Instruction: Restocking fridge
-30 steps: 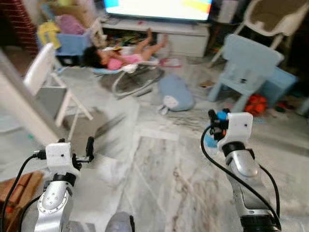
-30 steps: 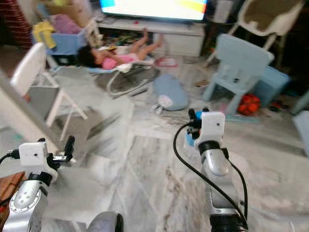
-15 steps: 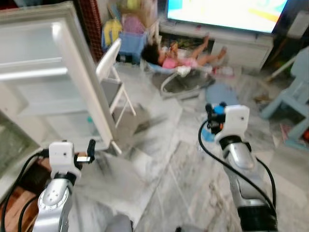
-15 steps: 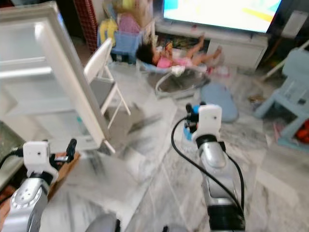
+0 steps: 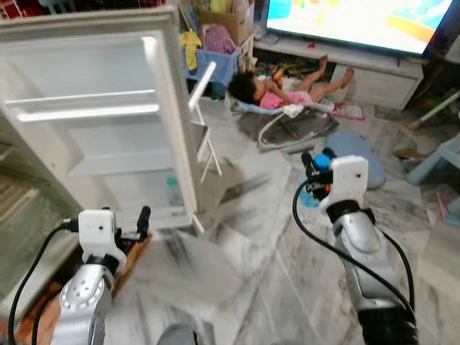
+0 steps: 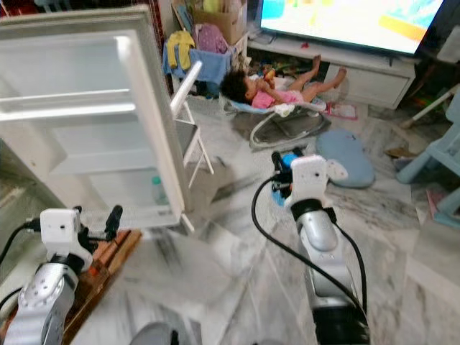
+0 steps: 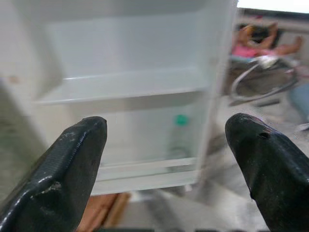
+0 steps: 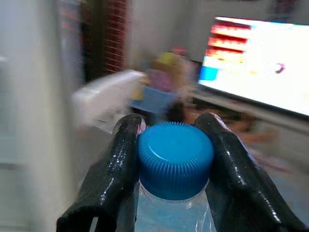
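My right tool (image 8: 174,159) is clamped on a water bottle (image 8: 175,166), both black fingers (image 8: 116,169) pressed against the sides of its blue cap, and I carry it raised in front of me over the marble floor (image 5: 287,266). My left tool (image 7: 166,145) is spread wide with nothing between its fingers, held low at my left and pointing into the open fridge door (image 5: 108,122). The white door shelves (image 7: 125,89) face me, and a clear bottle with a green cap (image 7: 179,137) stands upright in the lowest door shelf, toward its outer edge. Beyond the door's edge stands a white folding chair (image 6: 188,108). Farther back a child lies in a bouncer seat (image 5: 291,108) before a lit television (image 5: 359,21), with a blue cushion (image 6: 345,158) on the floor nearby.
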